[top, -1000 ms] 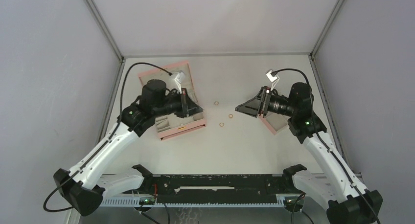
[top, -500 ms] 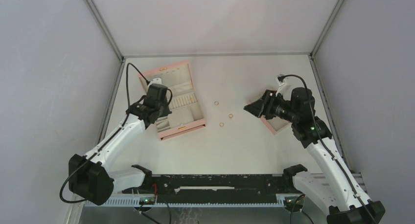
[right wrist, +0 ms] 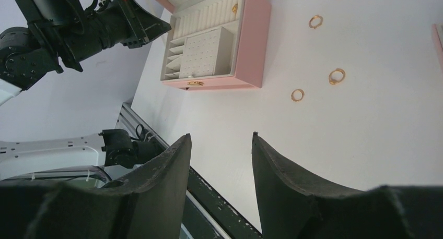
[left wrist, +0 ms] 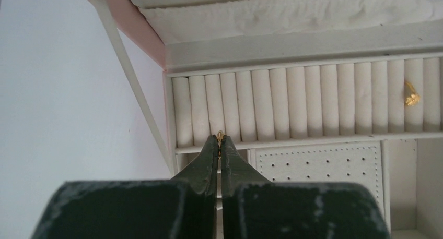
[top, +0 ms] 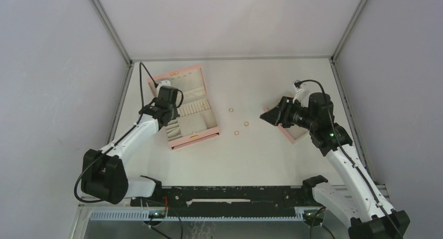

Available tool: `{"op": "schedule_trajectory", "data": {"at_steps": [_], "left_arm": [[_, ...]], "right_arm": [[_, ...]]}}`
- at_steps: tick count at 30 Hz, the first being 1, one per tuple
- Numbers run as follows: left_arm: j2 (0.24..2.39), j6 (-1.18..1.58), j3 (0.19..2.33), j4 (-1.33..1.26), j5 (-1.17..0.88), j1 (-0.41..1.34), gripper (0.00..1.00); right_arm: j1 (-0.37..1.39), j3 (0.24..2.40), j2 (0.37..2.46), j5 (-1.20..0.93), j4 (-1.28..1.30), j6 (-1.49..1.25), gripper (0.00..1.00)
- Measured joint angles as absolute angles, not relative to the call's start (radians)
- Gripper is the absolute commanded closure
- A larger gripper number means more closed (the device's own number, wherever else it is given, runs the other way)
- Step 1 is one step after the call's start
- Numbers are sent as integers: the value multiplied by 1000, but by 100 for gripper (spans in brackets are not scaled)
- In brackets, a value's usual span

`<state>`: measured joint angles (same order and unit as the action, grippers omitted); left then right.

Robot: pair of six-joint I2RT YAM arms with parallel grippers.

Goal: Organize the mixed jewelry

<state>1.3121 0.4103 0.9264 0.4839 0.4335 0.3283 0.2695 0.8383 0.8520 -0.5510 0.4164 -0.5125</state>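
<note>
Left gripper (left wrist: 220, 143) is pressing its fingers together, pinching a tiny gold pinched ring (left wrist: 220, 135) right at the tips. Only a sliver of it is showing between them. The tips are hovering at the near edge of the ring rolls (left wrist: 305, 100), toward the left end of the row, inside the open pink box (top: 194, 138). Cannot tell if the ring is touching a roll.

A stowed ring (left wrist: 411, 94) is sitting tucked between rolls near the right end of the same row. In front of the rolls a perforated pad (left wrist: 313, 166) is lying flat in its own compartment.

Right gripper (right wrist: 222, 137) is hanging above the table (top: 251, 160) with fingers spread apart, gripping nothing. In the top view it is pointing left, near a pink piece (top: 293, 134) on the table's right side.

Three loose rings are lying flat on the bare table between the box and the right gripper, apart from each other: far ring (top: 231, 110), middle ring (top: 244, 124), near ring (top: 236, 132). The near ring is lying closest to the box's front corner, not touching it. All three are showing in the right wrist view, well ahead of the spread fingers.
</note>
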Motion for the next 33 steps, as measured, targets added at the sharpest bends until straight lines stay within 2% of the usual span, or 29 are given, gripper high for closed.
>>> {"op": "schedule_trajectory", "data": {"at_steps": [33], "left_arm": [[1469,471,926,437,543,307,100]], "right_arm": [[270,827,890,-576,413,-506,47]]}}
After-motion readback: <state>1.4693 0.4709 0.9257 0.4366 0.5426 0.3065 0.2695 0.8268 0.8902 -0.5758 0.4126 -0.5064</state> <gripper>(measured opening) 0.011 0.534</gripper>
